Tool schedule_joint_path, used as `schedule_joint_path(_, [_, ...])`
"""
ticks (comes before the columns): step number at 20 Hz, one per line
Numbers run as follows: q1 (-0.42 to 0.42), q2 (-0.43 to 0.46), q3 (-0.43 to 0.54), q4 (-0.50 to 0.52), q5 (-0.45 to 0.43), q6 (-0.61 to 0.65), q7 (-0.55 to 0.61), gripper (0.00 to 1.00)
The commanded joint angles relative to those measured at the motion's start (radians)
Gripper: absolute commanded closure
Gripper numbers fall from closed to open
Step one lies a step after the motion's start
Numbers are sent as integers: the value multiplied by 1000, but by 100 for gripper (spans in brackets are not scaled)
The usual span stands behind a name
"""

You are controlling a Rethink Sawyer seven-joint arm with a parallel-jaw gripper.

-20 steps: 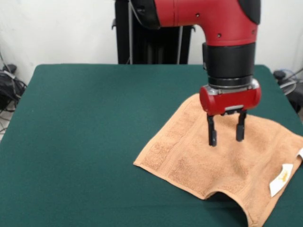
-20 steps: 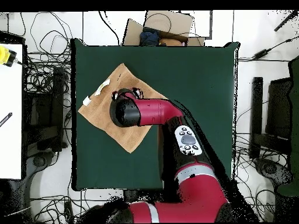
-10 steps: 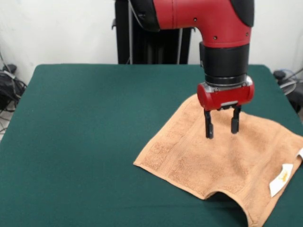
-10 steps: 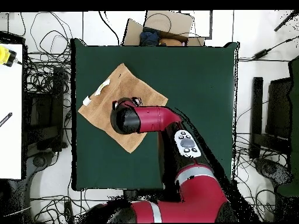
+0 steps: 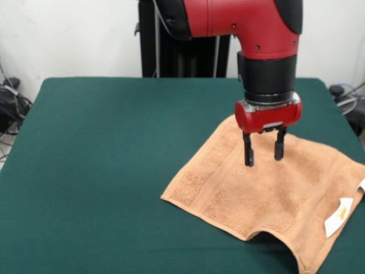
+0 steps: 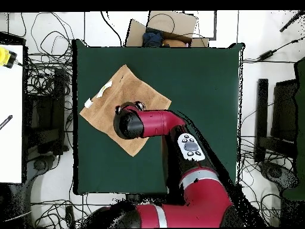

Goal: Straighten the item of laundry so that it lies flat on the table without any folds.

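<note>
Towel (image 5: 268, 188) lies spread on the surface (image 5: 102, 160), out toward the right edge in my front view, mostly flat but with its near edge humped up off the felt, leaving a dark gap beneath. Over the last second my gripper (image 5: 262, 154) has sunk a little and drifted back toward the towel's far corner; its fingers are apart and empty, hanging just above the cloth. I read that as a release with the hump not yet smoothed. The towel's right corner and lower tip run out of the front picture. A white tag (image 5: 338, 216) shows at the right edge. From overhead the arm (image 6: 149, 123) hides the towel's middle, so I cannot judge folds there.
</note>
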Motion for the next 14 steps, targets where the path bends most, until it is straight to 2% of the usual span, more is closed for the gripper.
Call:
schedule_joint_path(1, [-58,135,53,65,-126,-110,45,0])
schedule_joint_path(5, [-81,200,61,30,-179,-175,46,0])
schedule_joint_path(11, [-103,272,92,-31,-236,-208,41,0])
schedule_joint_path(14, [-82,285,71,-59,-242,-185,39,0])
